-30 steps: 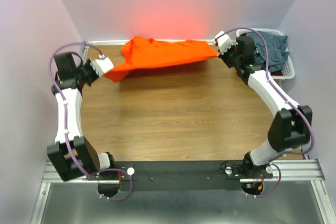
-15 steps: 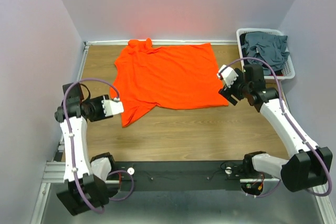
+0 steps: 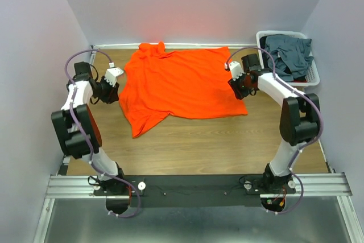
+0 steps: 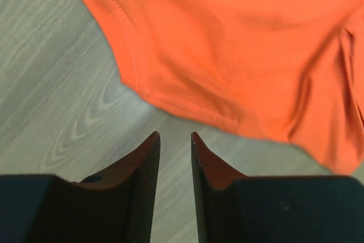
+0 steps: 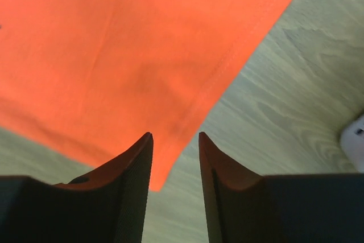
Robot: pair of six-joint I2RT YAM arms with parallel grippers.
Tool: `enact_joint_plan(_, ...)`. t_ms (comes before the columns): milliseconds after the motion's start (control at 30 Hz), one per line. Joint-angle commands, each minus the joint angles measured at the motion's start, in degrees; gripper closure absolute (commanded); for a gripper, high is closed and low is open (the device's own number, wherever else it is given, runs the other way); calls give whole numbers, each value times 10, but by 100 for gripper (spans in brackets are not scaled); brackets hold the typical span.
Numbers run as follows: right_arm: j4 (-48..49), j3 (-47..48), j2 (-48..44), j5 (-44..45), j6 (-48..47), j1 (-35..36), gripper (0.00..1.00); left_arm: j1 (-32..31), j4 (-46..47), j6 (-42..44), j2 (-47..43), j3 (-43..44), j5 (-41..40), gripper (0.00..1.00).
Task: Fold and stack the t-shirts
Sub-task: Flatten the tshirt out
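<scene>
Left gripper [image 4: 175, 136] narrowly parted, empty, just short of orange-red t-shirt [image 3: 182, 86] edge, right gripper [image 5: 175, 136] likewise parted, empty, seemingly above its corner.

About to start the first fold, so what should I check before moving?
1. Orange shirt spread on the table: ok.
2. Collar end flat: not ok, rumpled at the far edge.
3. Left gripper open, empty: ok.
4. Right gripper open, empty: ok.
5. Both grippers at shirt edges: ok.
6. Grey shirts in basket, clear of the fold: ok.
</scene>
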Motion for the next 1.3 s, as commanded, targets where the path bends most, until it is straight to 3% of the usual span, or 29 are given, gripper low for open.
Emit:
enact_joint_plan(0,-16,38,61,24,54,-4,57,-7,72,-135,67,31,12,66)
enact_joint_plan(300,-15,53,151,63,74,-4,64,-25,148,-240,166,49,-55,70)
enact_joint_plan(400,-16,46,155,81,77,-4,64,-27,152,-254,186,49,-115,76)
enact_joint_plan(533,-16,15,132,89,74,-4,65,-24,149,-242,172,17,-198,79)
enact_joint_plan(800,-23,-60,56,73,72,-3,65,-10,133,-205,92,-60,-255,84)
enact_joint_plan(867,-42,-56,42,52,74,-3,63,-12,106,-186,65,-60,-213,80)
enact_joint_plan(967,-72,-33,12,-1,86,0,57,-22,46,-144,-9,-44,-138,57)
enact_joint_plan(1067,-96,-12,-10,-21,102,5,49,-56,1,-111,-44,-33,-98,50)
enact_joint_plan(1267,-129,15,-12,-34,115,9,47,-174,-31,-128,-93,-68,-83,47)
